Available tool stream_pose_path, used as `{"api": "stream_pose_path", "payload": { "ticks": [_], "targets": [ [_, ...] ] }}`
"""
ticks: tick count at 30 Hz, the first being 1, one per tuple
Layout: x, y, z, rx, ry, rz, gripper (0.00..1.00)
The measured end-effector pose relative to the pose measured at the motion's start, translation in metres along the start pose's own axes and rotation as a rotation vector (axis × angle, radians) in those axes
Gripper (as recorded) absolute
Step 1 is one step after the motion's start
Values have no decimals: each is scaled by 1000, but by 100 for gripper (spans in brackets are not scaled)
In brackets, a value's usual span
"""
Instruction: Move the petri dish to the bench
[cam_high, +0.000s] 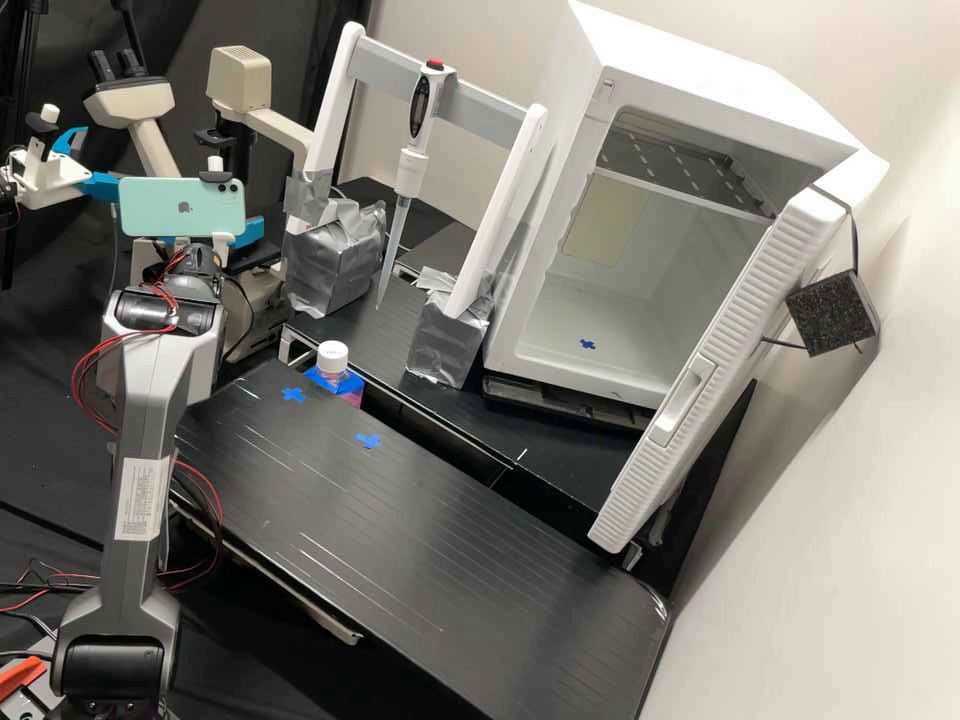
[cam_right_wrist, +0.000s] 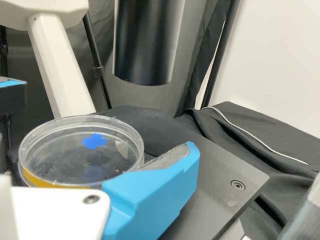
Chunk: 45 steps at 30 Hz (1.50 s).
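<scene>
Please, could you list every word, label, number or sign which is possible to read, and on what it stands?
No words or numbers can be read.
White label on the arm: printed lines, too small to read.
Phone: a small emblem, no readable words.
Bench: two blue cross-shaped marks, without text.
Petri dish: no text can be made out.

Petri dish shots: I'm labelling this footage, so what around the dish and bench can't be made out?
- Wrist view: near underside of the petri dish, behind the white bracket.
- Wrist view: top of the black cylinder, cut off by the upper edge.
- High view: base of the bottle, behind the bench.
- High view: middle of the microscope, behind the phone.
</scene>
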Motion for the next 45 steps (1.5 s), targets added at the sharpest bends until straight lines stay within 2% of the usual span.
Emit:
{"api": "stream_pose_path", "payload": {
  "ticks": [14,16,32,40,45],
  "targets": [
    [0,-2,2,16,-17,-18,0],
    [0,-2,2,10,-15,-20,0],
    [0,-5,-1,30,19,-55,0],
    [0,-2,3,21,32,-69,0],
    [-1,-2,4,30,33,-71,0]
  ]
}}
